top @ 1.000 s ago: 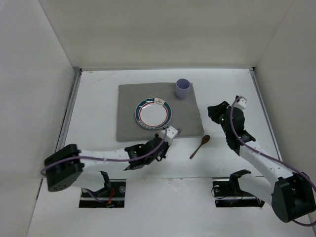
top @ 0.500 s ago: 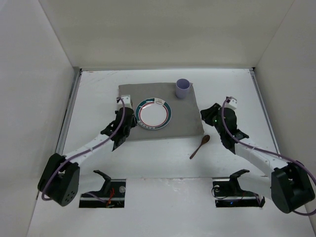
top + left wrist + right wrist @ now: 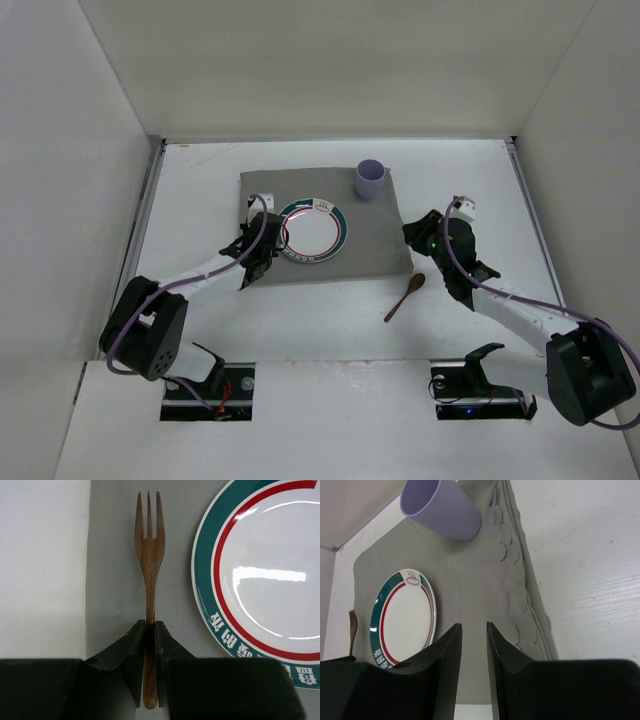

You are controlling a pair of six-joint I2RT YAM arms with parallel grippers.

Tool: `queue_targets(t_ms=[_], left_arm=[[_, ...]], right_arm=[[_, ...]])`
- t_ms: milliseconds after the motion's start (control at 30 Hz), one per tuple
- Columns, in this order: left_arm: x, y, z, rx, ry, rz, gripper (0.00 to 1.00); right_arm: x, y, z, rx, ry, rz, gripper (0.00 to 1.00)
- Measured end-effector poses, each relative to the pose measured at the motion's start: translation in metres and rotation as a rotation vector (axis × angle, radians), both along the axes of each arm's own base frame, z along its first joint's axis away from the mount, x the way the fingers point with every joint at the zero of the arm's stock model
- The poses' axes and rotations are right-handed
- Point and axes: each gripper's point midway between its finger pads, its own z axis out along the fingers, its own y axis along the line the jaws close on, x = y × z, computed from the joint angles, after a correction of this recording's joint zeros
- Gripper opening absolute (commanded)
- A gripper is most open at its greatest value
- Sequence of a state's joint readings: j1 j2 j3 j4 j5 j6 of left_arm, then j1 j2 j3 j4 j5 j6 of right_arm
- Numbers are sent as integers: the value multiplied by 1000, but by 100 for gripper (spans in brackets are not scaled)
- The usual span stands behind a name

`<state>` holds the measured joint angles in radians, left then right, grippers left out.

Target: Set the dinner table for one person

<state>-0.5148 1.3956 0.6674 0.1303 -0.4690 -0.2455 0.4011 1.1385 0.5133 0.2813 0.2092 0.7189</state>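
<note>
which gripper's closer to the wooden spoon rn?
Right. The right gripper hovers at the right edge of the mat, just beyond the spoon. The left gripper is across the plate, on the mat's left side, shut on the fork.

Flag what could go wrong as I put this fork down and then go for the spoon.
1. The left gripper pinches the fork near its handle end, with the tines far out and close to the plate. On release it may tip or skid against the rim.
2. The spoon lies on the bare dinner table, off the grey mat. The right gripper hovers over the mat's scalloped edge and could snag it, shifting the cup.
</note>
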Motion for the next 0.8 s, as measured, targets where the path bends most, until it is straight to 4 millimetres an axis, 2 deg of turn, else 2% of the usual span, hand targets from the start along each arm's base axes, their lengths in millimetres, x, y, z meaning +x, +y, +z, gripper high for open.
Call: queue_targets(t_ms=[133,433,633,800], left_arm=[[7,-2,-1,12,3,-1,10],[11,-2,-21,59,58,7,12],[15,1,-19,80,50,24,25],[15,3,-21,101,49,36,26]], right_arm=[[-1,3,-2,-2,5,7,32],[0,3,0,2,-5,7,33],[0,3,0,2,-5,7,34],[0,3,1,2,-5,7,34]])
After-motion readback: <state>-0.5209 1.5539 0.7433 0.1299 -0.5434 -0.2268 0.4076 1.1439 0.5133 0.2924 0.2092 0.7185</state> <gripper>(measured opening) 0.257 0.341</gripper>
